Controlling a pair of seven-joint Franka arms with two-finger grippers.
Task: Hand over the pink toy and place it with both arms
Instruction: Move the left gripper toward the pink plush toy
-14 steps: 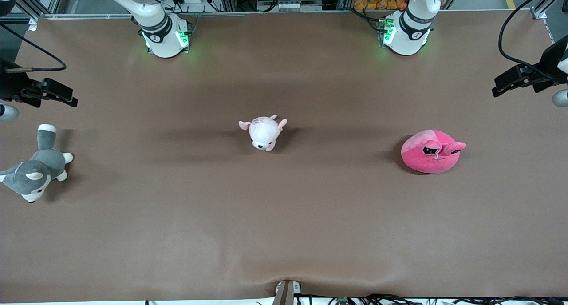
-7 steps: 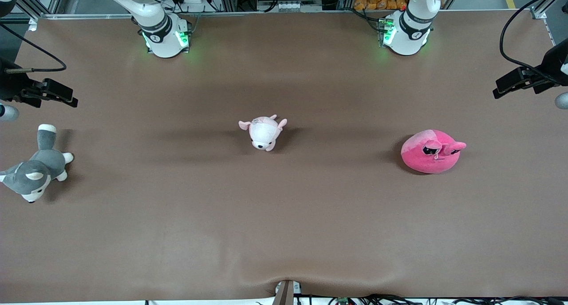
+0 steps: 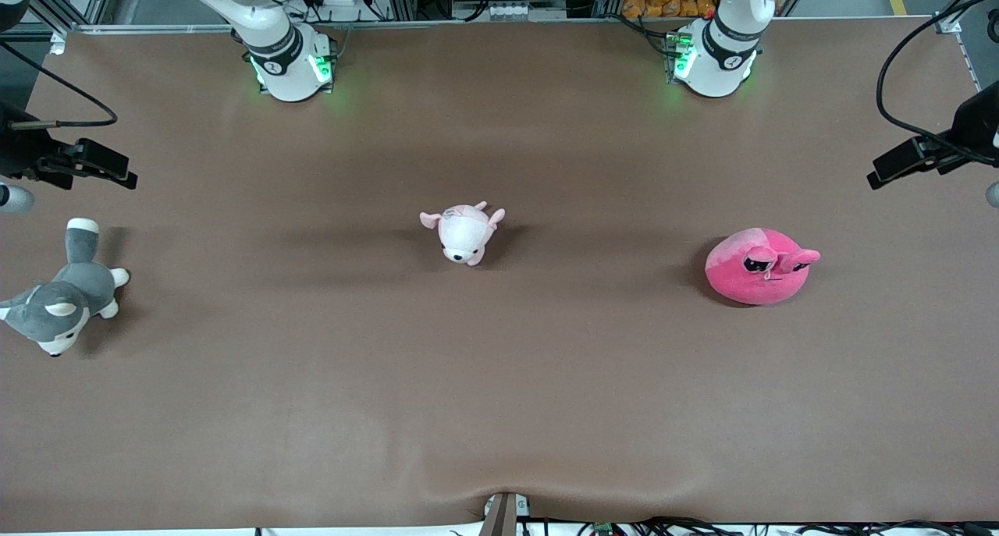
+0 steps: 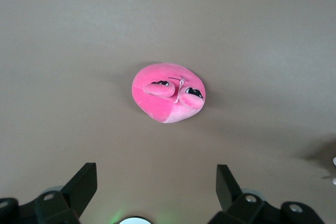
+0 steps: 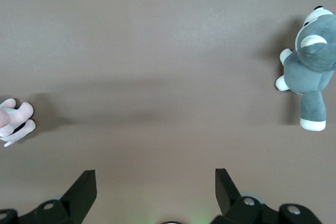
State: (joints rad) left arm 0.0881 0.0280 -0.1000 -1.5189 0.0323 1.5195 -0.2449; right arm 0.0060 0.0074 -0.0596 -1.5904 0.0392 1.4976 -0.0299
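The pink toy (image 3: 761,265), a round hot-pink plush with two small ears and dark half-lidded eyes, lies on the brown table toward the left arm's end. In the left wrist view the pink toy (image 4: 168,98) sits well apart from my left gripper (image 4: 156,174), which is open and empty. That left gripper (image 3: 878,175) hangs over the table's edge at the left arm's end. My right gripper (image 3: 125,173) hovers over the right arm's end of the table. Its wrist view shows the right gripper (image 5: 155,177) open over bare cloth.
A pale pink-and-white plush animal (image 3: 464,234) lies mid-table and shows at the border of the right wrist view (image 5: 13,121). A grey-and-white husky plush (image 3: 62,298) lies at the right arm's end, seen too as the husky (image 5: 310,72). The brown table cloth (image 3: 499,380) bulges at the near edge.
My left gripper has drifted a little toward the front edge of the table. The right gripper and all the toys stay put.
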